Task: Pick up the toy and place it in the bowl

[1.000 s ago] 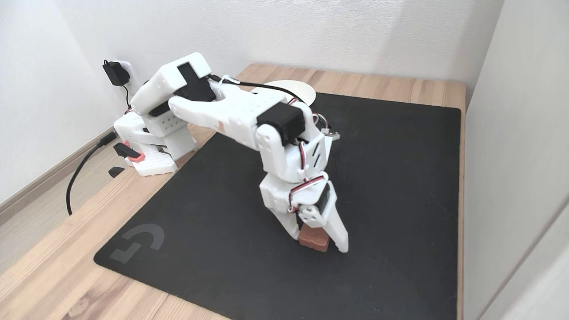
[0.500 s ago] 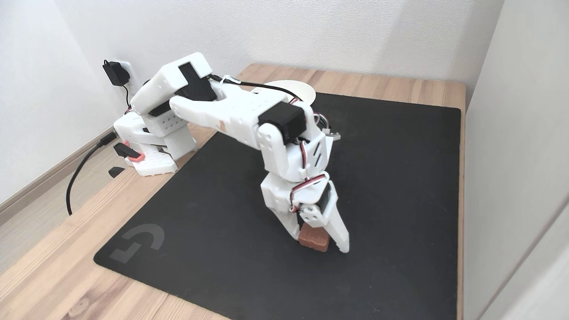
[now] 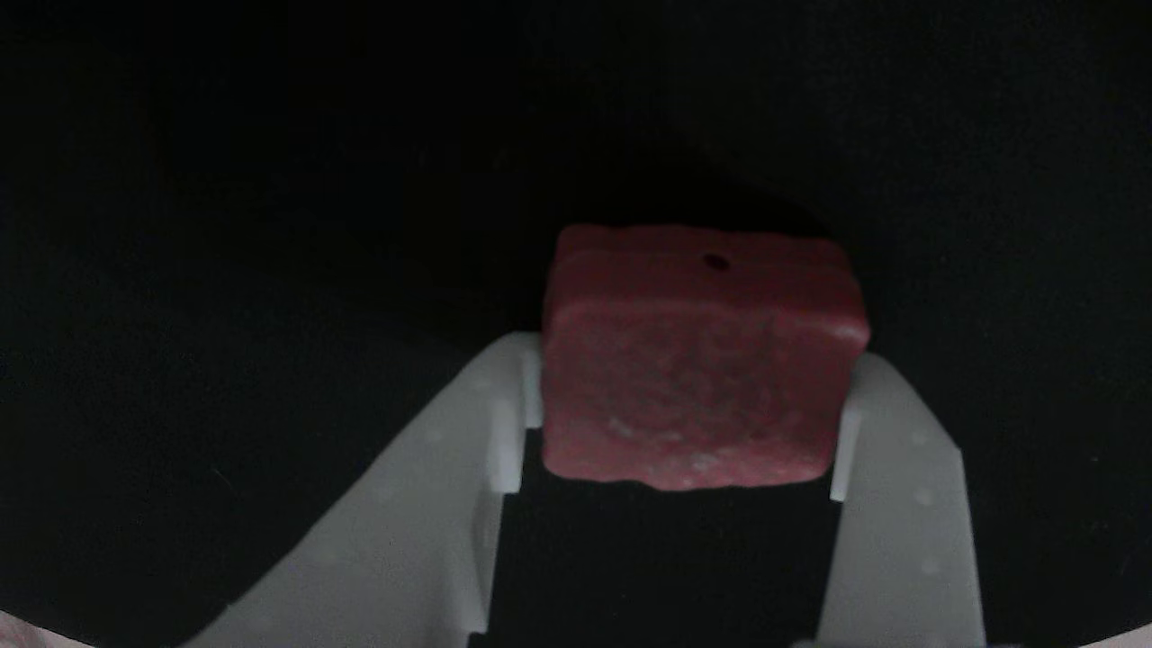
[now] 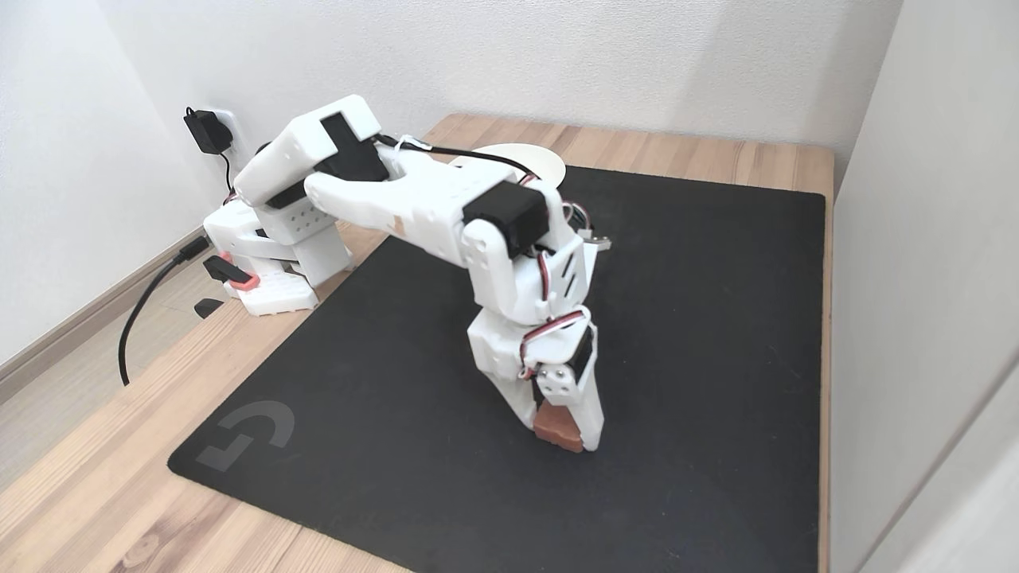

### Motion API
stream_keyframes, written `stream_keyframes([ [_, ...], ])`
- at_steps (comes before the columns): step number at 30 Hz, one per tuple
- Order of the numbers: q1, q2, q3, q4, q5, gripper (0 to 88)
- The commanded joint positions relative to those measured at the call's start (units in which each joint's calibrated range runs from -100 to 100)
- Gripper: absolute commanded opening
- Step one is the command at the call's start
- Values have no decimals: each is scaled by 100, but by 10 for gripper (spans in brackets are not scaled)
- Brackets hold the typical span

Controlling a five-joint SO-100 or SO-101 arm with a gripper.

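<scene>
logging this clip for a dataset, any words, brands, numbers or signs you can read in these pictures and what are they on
No readable words or numbers.
Grey logo mark, a curved stroke with an angled piece and no letters: on the near-left corner of the black mat in the fixed view.
The toy, held between the gripper fingers, has a small dark hole but no print.
The robot arm shows no label.
</scene>
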Motion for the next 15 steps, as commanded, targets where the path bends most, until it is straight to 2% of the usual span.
stream_keyframes([
  [1, -59, 36, 69, 107, -47, 23],
  [11, -59, -197, 6, 217, -53, 23],
  [15, -34, -772, 69, 217, -345, 22],
])
